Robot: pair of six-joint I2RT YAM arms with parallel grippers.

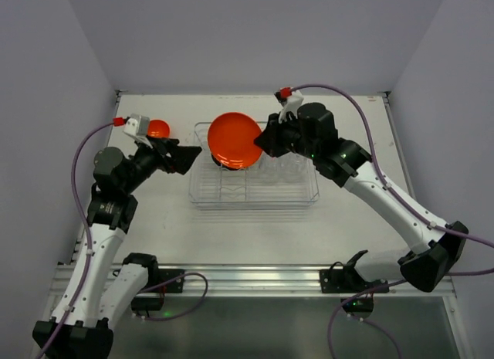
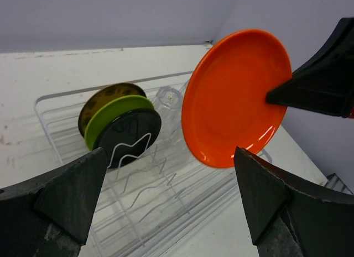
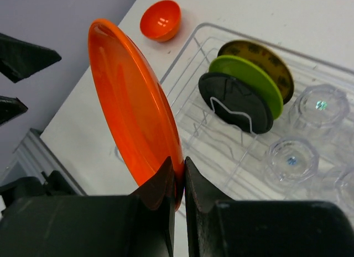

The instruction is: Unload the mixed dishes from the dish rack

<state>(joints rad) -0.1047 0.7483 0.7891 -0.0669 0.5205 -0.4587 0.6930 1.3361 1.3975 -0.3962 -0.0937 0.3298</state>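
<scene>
The orange plate [image 1: 234, 140] stood on its edge in the air over the 11 o'clock part of the dish rack [image 1: 255, 195]. The right fingers [image 1: 266, 137] were pinched tightly on its rim from 3 o'clock. Inside the rack I saw the black plate [image 3: 232, 99], the lime green plate [image 3: 251, 83] and the yellow-brown plate [image 3: 260, 55] standing in one row, with clear cups [image 3: 291, 157] at their 3 o'clock. The left fingers [image 2: 264, 193] were spread wide and held nothing at 9 o'clock of the rack, near the orange bowl [image 1: 158, 129] on the tabletop [image 1: 255, 235].
</scene>
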